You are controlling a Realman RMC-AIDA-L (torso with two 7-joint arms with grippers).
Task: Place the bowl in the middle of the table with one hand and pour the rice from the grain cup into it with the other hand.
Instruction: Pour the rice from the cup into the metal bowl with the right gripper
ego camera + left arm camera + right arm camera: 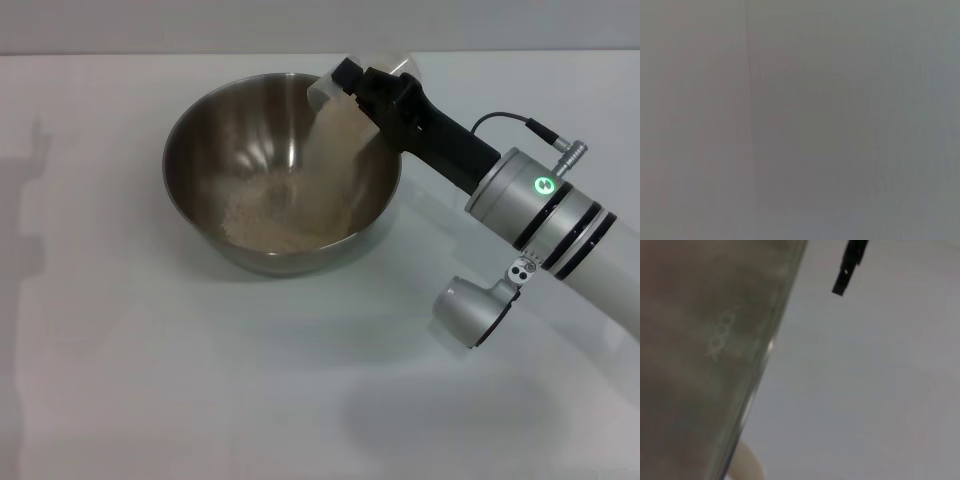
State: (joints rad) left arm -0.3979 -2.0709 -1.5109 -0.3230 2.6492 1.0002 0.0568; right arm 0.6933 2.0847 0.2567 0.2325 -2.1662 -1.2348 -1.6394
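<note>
Over the bowl's far right rim, your right gripper point(365, 85) is clamped on the grain cup point(335, 125), its black fingers pinched shut on a thin part of the cup. The cup is tipped steeply, mouth down toward the inside of the bowl, with pale rice showing through its clear wall. In the right wrist view the cup point(715, 350) fills one side of the picture, grains pressed against the plastic.

From the gripper, the black wrist runs back and to the right into the silver forearm, which slants down out of the lower right corner of the head view. That pose reads as a pour in progress.

The bowl point(215, 140) sits upright on the white table point(150, 400), roughly central, with a low heap of rice point(270, 225) gathered in its bottom.

You should expect the cup to be light, stiff and smooth, so a firm hold on its wall or handle seems wise. The steel bowl looks rigid, heavier, and likely slick on the tabletop; its rim is the natural place to take it.

Your left gripper is not visible in any view; its wrist camera shows only a blank grey surface.
</note>
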